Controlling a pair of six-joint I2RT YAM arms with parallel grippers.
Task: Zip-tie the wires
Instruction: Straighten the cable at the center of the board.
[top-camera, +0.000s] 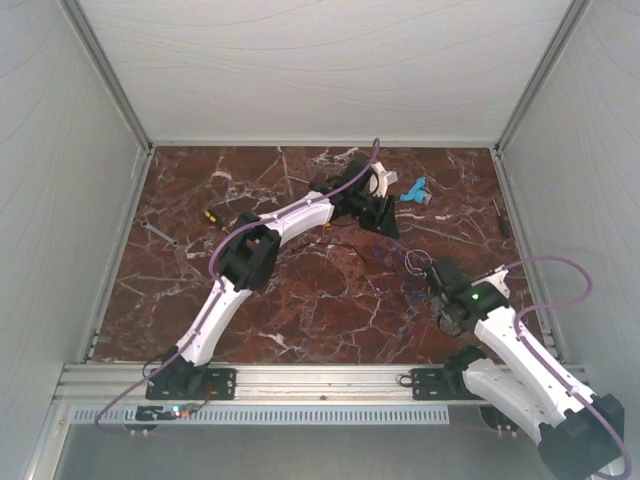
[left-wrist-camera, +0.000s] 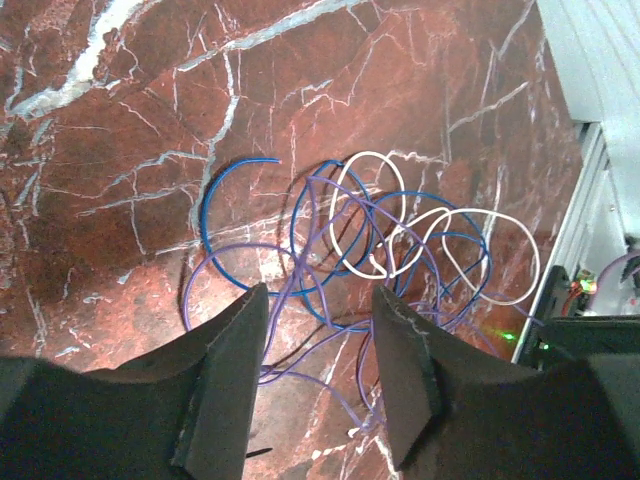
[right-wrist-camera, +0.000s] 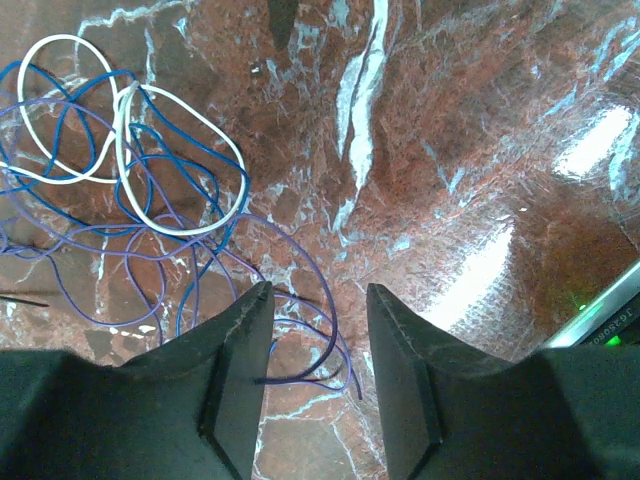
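The wires (left-wrist-camera: 370, 240) lie on the red marble table as a loose tangle of thin blue, purple and white loops. In the top view the wires (top-camera: 412, 262) sit between the two arms. My left gripper (left-wrist-camera: 320, 300) hangs open just above their near side, with purple strands on the table showing in the gap between its fingers. My right gripper (right-wrist-camera: 318, 292) is open too. The main tangle of wires (right-wrist-camera: 130, 170) lies to its upper left, and one purple loop curls into the gap between its fingers. Neither gripper holds anything.
A blue object (top-camera: 413, 192) lies near the back edge, beside the left arm's wrist. An orange-handled screwdriver (top-camera: 210, 216) and a grey tool (top-camera: 160, 235) lie at the left. A dark thin tool (top-camera: 503, 215) lies by the right wall. Walls enclose the table.
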